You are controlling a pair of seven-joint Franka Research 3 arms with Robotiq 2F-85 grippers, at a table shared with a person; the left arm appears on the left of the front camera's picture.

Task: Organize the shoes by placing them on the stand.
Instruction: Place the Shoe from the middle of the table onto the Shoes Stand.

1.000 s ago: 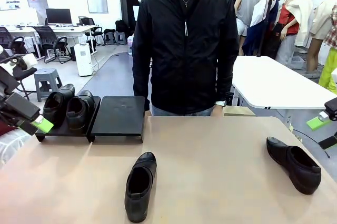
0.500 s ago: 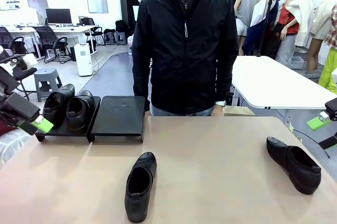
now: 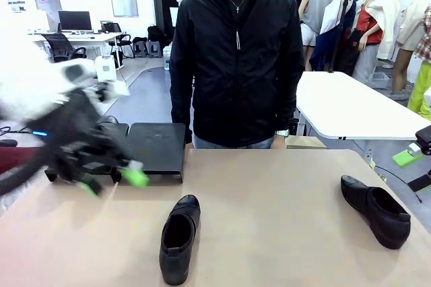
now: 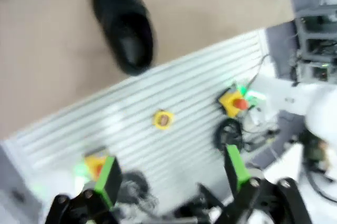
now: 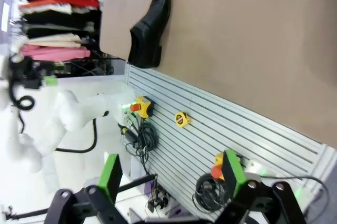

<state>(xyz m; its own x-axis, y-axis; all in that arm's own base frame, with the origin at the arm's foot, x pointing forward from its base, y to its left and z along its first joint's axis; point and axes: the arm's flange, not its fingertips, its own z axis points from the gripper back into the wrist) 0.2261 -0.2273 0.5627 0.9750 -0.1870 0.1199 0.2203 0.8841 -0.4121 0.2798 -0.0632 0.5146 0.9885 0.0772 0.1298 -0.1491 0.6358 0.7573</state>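
My left claw [image 3: 112, 182], black and two-fingered with green pads, has just swung in from the left edge, where it hung a moment ago. It is now a streak of blur right in front of the left half of the low matte-black flat stand [image 3: 158, 149], hiding most of the two shoes that showed on that half. Its jaws are wide with nothing between them, and my left wrist view shows the same. I read this as the start of a reach for the next shoe, since two are not yet on the stand and its right half is bare. The middle shoe [image 3: 178, 238], a glossy black leather slip-on, lies unmoved on the beige table [image 3: 269, 233] in front of the stand on my side, toe towards the stand; it looks like my likeliest target. The person [image 3: 236, 58] in a black zip jacket stands behind the stand's right end, arms down. The right-hand shoe [image 3: 375, 209], another glossy black slip-on, lies well to the right of the stand and has not shifted. My right claw [image 5: 171, 173], the same black with green pads, hangs farther right still, wide and empty. I can read no brand, label or writing: the wall posters behind the stand are too small.
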